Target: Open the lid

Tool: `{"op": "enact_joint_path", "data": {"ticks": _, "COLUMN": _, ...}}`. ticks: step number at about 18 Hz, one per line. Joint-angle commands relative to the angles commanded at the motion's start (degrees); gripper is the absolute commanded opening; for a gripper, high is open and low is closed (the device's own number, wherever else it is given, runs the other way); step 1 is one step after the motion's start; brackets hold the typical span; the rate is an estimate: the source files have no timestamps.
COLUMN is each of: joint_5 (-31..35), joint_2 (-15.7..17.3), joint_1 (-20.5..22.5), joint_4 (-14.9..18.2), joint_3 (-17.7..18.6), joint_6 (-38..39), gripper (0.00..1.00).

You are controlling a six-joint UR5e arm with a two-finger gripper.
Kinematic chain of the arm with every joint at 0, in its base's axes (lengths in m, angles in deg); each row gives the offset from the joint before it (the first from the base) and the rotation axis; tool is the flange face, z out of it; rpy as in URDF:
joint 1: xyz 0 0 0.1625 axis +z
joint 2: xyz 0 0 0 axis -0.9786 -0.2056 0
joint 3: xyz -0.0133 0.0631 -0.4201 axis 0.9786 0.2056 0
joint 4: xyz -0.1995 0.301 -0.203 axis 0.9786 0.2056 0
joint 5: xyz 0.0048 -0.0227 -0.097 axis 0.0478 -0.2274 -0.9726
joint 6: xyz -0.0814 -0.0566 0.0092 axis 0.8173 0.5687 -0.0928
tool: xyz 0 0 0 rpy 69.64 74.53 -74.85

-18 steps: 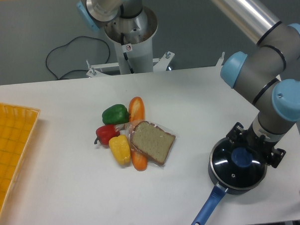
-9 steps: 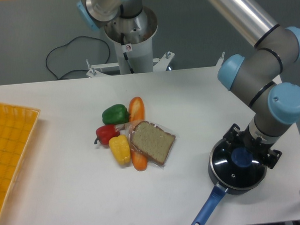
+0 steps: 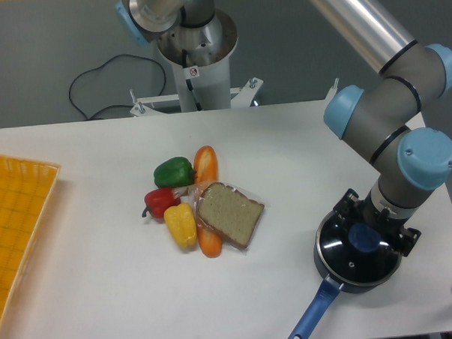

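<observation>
White table (image 3: 104,295) carries the pan (image 3: 357,272); the gripper (image 3: 367,231) sits over the knob (image 3: 363,238) of the lid (image 3: 344,258), grip state unclear. Best to clamp centred and lift straight.

1 fixed cam, high at front, looks down across table (image 3: 104,295) toward arm base (image 3: 195,58).

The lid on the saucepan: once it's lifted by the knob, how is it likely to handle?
The lid looks like rigid glass with a metal rim, so probably stiff, fairly heavy and breakable if dropped. Its round blue knob is small and smooth, so it may slip or swing in the gripper.
</observation>
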Motion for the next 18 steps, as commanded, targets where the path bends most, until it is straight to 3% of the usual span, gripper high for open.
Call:
{"op": "enact_joint_path", "data": {"ticks": 6, "joint_5": 0.0, "joint_2": 0.09, "joint_1": 0.0, "joint_4": -0.35, "joint_3": 0.7, "joint_6": -0.61, "gripper": 1.0}}
{"op": "enact_joint_path", "data": {"ticks": 11, "joint_5": -0.09, "joint_2": 0.88, "joint_1": 0.17, "joint_4": -4.57, "joint_3": 3.87, "joint_6": -0.7, "gripper": 1.0}}
{"op": "enact_joint_path", "data": {"ticks": 18, "joint_5": -0.18, "joint_2": 0.88, "joint_1": 0.35, "joint_4": -4.57, "joint_3": 3.96, "joint_6": -0.7, "gripper": 1.0}}
